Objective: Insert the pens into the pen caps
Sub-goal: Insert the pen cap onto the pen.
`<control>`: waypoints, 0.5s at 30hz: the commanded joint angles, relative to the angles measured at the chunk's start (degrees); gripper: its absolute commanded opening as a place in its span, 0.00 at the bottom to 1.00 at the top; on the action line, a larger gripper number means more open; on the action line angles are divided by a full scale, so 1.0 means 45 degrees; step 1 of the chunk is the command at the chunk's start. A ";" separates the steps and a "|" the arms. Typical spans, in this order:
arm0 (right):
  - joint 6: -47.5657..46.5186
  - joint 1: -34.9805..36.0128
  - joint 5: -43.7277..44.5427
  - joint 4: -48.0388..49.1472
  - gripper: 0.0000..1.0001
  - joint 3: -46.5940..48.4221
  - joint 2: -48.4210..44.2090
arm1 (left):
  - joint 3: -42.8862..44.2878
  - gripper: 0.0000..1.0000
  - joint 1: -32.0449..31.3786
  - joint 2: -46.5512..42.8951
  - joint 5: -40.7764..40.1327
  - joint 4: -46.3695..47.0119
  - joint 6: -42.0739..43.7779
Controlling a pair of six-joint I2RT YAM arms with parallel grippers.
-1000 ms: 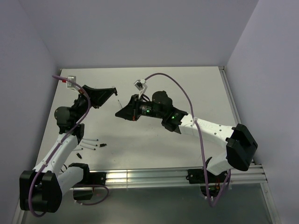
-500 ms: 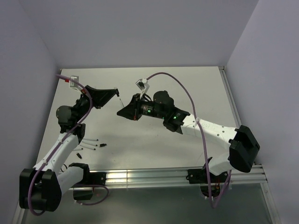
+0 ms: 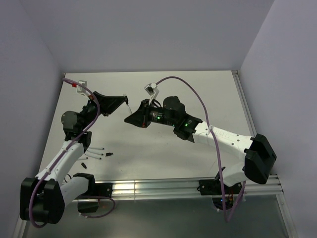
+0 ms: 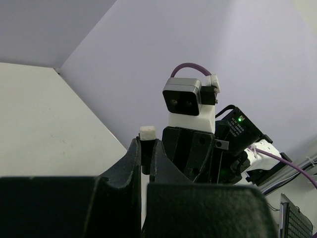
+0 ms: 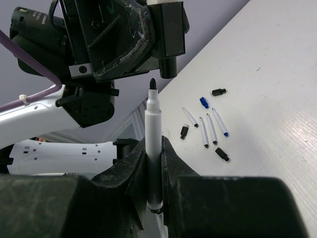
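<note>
The jaws on your right arm (image 3: 223,139) squeeze a pen (image 5: 152,124), and the jaws on your left arm (image 3: 69,148) pinch a black cap (image 5: 169,67) just off the pen's tip, both arms reaching in to meet up over the worktop (image 3: 208,94), where other pens (image 5: 211,129) lie.

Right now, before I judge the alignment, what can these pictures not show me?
Right wrist: held pen, rear end buried between the right jaws.
Left wrist: cap, open end hidden between the left jaws.
Top view: both too small to tell whether tip and cap line up.
Top view: loose pens, tip colours too small.
</note>
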 commanded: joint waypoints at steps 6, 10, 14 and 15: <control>-0.0226 0.0107 0.0133 0.0146 0.00 0.0600 -0.0357 | 0.0451 0.01 -0.0032 -0.0348 -0.0158 0.0082 0.0360; -0.0167 0.0107 0.0094 0.0127 0.00 0.0581 -0.0298 | 0.0411 0.00 0.0065 -0.0251 -0.0236 0.0297 0.0165; -0.0186 0.0127 0.0114 0.0127 0.00 0.0561 -0.0279 | 0.0353 0.00 0.0144 -0.0114 -0.0022 0.0825 -0.0207; -0.0186 0.0127 0.0133 0.0127 0.00 0.0561 -0.0279 | 0.0333 0.00 0.0144 -0.0094 -0.0040 0.0864 -0.0246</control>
